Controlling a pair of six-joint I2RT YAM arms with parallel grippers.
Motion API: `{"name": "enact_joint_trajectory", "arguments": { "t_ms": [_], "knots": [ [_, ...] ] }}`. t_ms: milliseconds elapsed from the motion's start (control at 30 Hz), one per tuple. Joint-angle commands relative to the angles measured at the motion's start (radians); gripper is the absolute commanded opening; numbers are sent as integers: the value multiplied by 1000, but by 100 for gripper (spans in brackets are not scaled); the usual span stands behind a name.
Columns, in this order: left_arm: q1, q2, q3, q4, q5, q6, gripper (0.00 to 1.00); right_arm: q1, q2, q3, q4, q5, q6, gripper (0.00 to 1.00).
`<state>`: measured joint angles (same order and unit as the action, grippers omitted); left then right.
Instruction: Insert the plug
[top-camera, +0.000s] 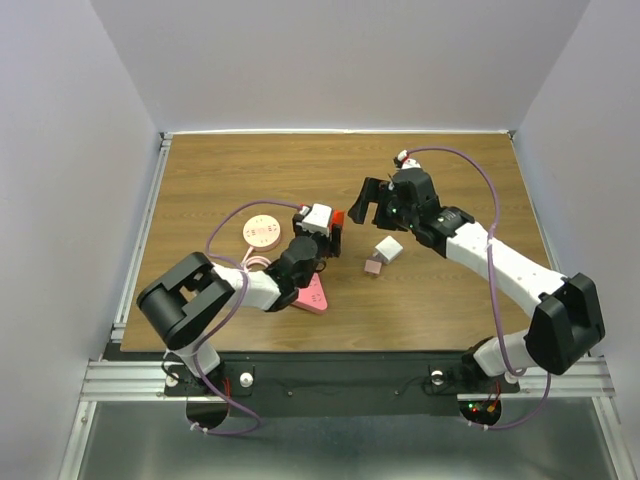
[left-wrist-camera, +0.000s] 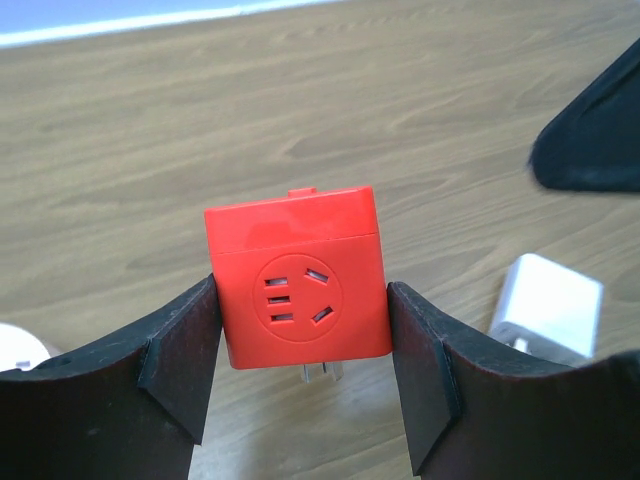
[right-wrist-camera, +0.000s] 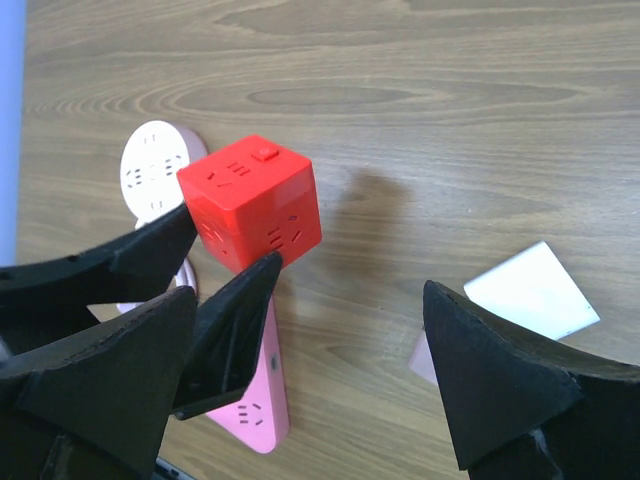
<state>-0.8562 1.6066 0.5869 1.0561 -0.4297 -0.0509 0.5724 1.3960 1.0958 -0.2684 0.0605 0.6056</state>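
From above, the red cube plug (top-camera: 338, 216) is seen clamped in the left tool (top-camera: 330, 225), over the counter (top-camera: 250, 170) and just beyond the pink power strip (top-camera: 312, 297). The right tool (top-camera: 375, 208) is spread wide, gripping nothing, near a white block (top-camera: 388, 248) and a small pink cube (top-camera: 373, 266).

In the left wrist view, the red cube plug (left-wrist-camera: 297, 275) is pressed between both fingers (left-wrist-camera: 185, 360), with metal prongs shown beneath it.

In the right wrist view, the red cube plug (right-wrist-camera: 255, 200) is seen raised off the counter, its shadow cast apart. The pink power strip (right-wrist-camera: 255, 390) is seen below it, near a round pink socket (right-wrist-camera: 155, 170).
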Motion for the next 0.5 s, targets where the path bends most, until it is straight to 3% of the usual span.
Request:
{"name": "enact_joint_trajectory", "arguments": {
  "t_ms": [0, 300, 467],
  "knots": [
    [-26, 13, 15, 163, -119, -29, 0, 4, 6, 3, 40, 61, 26, 99],
    [-81, 1, -48, 295, 18, 46, 0, 4, 81, 65, 40, -11, 75, 97],
    [-95, -22, -58, 286, 80, 118, 0, 6, 129, 101, 41, -50, 121, 96]
  ]
}}
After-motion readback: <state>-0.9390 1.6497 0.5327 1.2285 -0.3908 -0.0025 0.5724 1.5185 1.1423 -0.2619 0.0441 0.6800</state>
